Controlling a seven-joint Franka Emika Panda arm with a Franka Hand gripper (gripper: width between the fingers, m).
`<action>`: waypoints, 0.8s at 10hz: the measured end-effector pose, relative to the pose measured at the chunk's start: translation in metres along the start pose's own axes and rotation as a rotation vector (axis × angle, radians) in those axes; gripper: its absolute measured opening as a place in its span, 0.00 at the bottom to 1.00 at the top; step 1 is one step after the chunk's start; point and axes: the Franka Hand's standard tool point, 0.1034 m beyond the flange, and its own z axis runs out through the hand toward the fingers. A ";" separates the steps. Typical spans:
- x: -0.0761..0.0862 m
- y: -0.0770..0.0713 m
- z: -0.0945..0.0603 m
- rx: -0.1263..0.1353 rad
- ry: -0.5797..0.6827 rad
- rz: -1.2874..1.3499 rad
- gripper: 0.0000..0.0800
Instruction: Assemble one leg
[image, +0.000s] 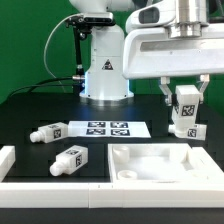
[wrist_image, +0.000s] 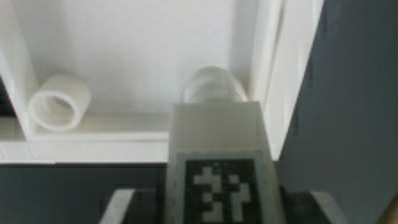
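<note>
My gripper (image: 185, 103) is shut on a white leg (image: 185, 110) with a black-and-white tag and holds it upright in the air, above the near right corner of the large white panel (image: 150, 168). In the wrist view the held leg (wrist_image: 219, 150) runs out from between my fingers (wrist_image: 134, 205), and its far end points at a round socket (wrist_image: 214, 80) in the panel's corner beside the rim (wrist_image: 285, 60). A second round socket (wrist_image: 59, 103) stands further along the panel. Three loose legs lie on the table: one (image: 48, 132), another (image: 70, 158), and one (image: 194, 131) just below the held leg.
The marker board (image: 107, 129) lies flat in front of the robot base (image: 104, 70). A white wall piece (image: 12, 165) stands at the exterior view's left, and a white bar (image: 60, 195) runs along the front edge.
</note>
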 end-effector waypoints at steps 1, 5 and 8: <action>-0.002 0.000 0.001 0.001 0.022 -0.001 0.36; 0.037 -0.012 0.013 0.004 0.093 -0.117 0.36; 0.037 -0.013 0.014 0.006 0.085 -0.116 0.36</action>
